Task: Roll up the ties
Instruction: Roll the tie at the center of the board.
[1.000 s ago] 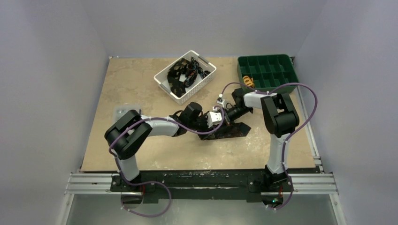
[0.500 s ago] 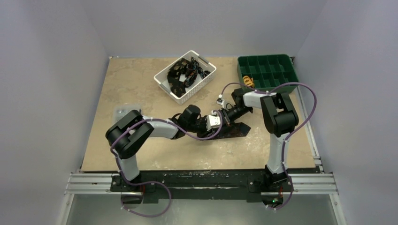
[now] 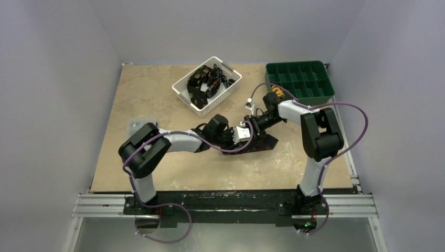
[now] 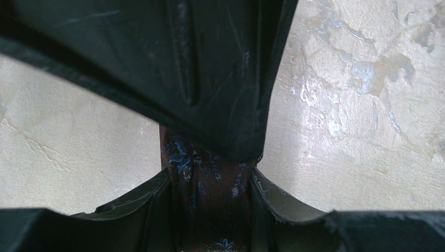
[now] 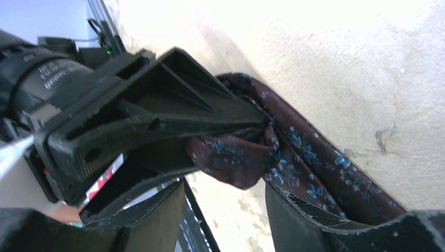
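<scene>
Top external shows the tie (image 3: 265, 143) lying left-to-right.

Tie (image 5: 294, 152): woven cloth, dark brown, fine blue floral print, soft matt.
Table (image 4: 357, 105): pale stone-look top, mottled, rough-textured with faintly glossy patches.
Left gripper (image 4: 210, 176): black plastic, matt, fingertip edges rough.
Basket (image 3: 223, 98): white plastic lattice.
Tray (image 3: 307, 79): green plastic, smooth.
Rail (image 3: 105, 202): bare metal.

Lettering on the black housing (image 5: 44, 73) is too blurred to read.
</scene>
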`<state>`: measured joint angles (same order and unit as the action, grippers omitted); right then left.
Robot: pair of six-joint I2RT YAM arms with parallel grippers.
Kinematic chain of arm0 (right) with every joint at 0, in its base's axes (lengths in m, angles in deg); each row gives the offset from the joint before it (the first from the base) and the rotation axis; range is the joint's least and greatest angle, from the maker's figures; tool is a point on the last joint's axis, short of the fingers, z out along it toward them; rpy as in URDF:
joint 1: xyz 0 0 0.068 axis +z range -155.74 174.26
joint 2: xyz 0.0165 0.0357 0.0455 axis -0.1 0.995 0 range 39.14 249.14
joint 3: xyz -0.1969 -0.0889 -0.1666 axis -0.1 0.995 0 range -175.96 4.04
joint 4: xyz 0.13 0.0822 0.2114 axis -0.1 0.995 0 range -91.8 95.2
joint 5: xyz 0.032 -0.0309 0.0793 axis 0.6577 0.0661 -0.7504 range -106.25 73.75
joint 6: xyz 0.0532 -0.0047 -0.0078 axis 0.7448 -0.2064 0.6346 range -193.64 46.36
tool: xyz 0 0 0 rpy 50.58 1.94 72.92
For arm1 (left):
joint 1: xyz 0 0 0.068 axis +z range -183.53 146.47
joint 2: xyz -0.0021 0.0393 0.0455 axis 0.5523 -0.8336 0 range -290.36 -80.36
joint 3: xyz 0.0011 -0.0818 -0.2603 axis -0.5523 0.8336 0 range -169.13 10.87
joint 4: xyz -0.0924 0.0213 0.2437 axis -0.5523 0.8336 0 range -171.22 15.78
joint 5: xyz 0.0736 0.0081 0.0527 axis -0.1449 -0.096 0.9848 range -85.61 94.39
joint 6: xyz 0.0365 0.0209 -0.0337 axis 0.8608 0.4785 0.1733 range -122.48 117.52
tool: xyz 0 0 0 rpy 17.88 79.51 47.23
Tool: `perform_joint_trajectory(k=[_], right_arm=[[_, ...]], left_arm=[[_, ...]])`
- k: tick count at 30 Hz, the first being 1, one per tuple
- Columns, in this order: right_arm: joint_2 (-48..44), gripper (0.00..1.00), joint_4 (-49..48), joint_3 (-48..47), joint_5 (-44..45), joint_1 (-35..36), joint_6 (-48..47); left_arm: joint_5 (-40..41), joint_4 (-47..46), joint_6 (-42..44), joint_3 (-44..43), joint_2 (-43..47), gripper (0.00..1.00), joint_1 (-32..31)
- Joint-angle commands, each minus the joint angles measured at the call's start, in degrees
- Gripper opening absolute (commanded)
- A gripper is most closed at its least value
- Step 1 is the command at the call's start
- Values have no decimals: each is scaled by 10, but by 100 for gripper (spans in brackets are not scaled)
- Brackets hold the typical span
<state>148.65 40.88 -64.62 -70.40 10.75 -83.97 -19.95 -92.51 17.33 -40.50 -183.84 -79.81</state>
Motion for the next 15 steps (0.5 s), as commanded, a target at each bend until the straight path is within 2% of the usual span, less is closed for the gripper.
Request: perform_joint_trajectory(k=[1,8,10,13,15], right_arm=[[-5,59,-61,13,-34,5,56],[37,51,-95,9,-18,16,76],[50,39,-93,5,-9,17,71],[64,2,-69,-1,7,16,36],[67,0,-59,2,14,10,15]], left_arm=[[24,73,10,-16,-13,38,-8],[34,91,2,-38,-22,39,-18],[40,97,0,-44,-25,40,-19],[38,103,-3,-47,-23,42,-19],[32,91,-8,-38,-14,45,-17]])
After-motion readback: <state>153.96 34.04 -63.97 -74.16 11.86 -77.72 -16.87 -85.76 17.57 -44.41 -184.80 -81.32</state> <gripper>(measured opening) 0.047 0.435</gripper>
